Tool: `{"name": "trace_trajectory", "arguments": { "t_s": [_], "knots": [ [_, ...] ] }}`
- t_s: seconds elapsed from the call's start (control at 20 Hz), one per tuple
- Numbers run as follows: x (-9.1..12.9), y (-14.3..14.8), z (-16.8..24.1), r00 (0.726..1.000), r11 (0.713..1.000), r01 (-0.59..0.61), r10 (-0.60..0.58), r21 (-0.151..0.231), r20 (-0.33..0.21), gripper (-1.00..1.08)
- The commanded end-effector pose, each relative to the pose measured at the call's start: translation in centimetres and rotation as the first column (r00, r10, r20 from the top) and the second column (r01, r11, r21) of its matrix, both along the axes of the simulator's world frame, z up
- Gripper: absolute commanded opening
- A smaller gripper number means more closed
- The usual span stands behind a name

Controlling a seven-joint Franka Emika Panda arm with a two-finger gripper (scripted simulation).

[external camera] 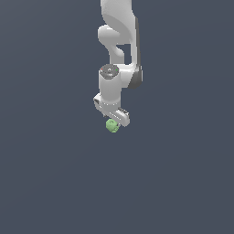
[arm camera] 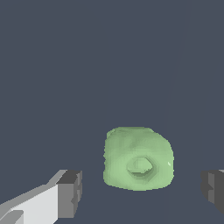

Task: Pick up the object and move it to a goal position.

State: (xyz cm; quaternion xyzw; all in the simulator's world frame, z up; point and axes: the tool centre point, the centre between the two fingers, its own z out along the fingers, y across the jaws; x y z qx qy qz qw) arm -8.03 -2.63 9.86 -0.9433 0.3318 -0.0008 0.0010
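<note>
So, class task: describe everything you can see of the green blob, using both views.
The green blob is small, pale green, matte, rounded and lumpy, roughly cube-like with softened corners and a shallow ringed dimple on the face toward the wrist camera. It sits between the gripper's two dark fingertips, with a clear gap on each side, so nothing is pinching it. In the exterior view it lies just under the white gripper, on the plain grey ground, much smaller than the gripper.

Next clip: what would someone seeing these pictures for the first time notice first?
A small light-green lumpy blob, the only colour on a bare dark grey-blue ground, with a dimple in its face in the wrist view. The white arm comes down from the top of the exterior view, its claw right over the blob. In the wrist view the claw's dark fingertips stand open on either side, apart from the blob.
</note>
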Motion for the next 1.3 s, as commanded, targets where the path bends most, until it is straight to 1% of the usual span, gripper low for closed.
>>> {"name": "trace_trajectory", "arguments": {
  "t_s": [0.0, 0.4, 0.9, 1.15, 1.2, 1.25],
  "knots": [
    [-0.4, -0.1, -0.2, 1.000, 1.000, 0.024, -0.024, -0.001, -0.001, 1.00],
    [-0.5, -0.1, -0.6, 1.000, 1.000, 0.031, -0.031, -0.001, -0.002, 1.00],
    [-0.6, -0.2, -4.7, 0.999, 0.999, 0.036, -0.036, -0.002, -0.002, 1.00],
    [-0.6, -0.2, -5.4, 0.999, 0.999, 0.037, -0.037, -0.001, -0.002, 1.00],
    [-0.6, -0.2, -5.4, 0.999, 0.999, 0.037, -0.037, -0.001, -0.002, -1.00],
    [-0.6, -0.2, -5.4, 0.999, 0.999, 0.037, -0.037, -0.001, -0.002, -1.00]
  ]
}}
